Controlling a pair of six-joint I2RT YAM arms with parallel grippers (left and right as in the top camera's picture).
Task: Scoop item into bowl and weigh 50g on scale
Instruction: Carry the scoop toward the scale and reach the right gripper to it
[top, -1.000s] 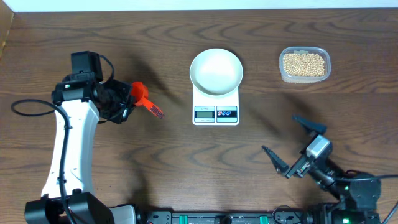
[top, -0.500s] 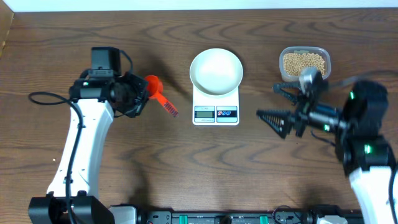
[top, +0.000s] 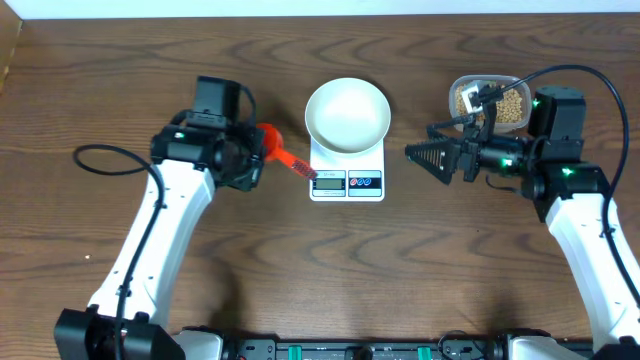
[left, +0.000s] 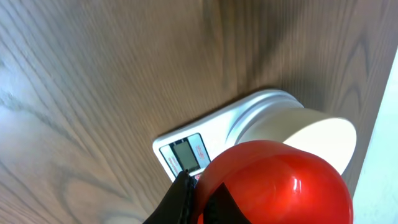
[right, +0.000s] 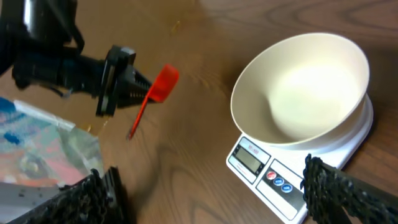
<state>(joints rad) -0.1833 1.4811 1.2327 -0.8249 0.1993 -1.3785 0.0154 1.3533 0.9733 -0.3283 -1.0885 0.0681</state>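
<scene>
Empty bowl (top: 347, 112) sits on scale (top: 347, 182); left gripper (top: 258, 152) clamped on red scoop (top: 282, 155) beside it; right gripper (top: 440, 146) jaws wide apart near beans (top: 510, 108) in tub (top: 455, 96), back right. Risk: scoop handle could clip scale crossing over, shifting bowl.

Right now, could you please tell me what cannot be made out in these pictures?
- Scale reading: display too small overhead, blurred in the left wrist view.
- Beans: tub partly covered by the right arm overhead.
- Scoop contents: left wrist view shows only its rounded outside, cut off by the bottom edge.
</scene>
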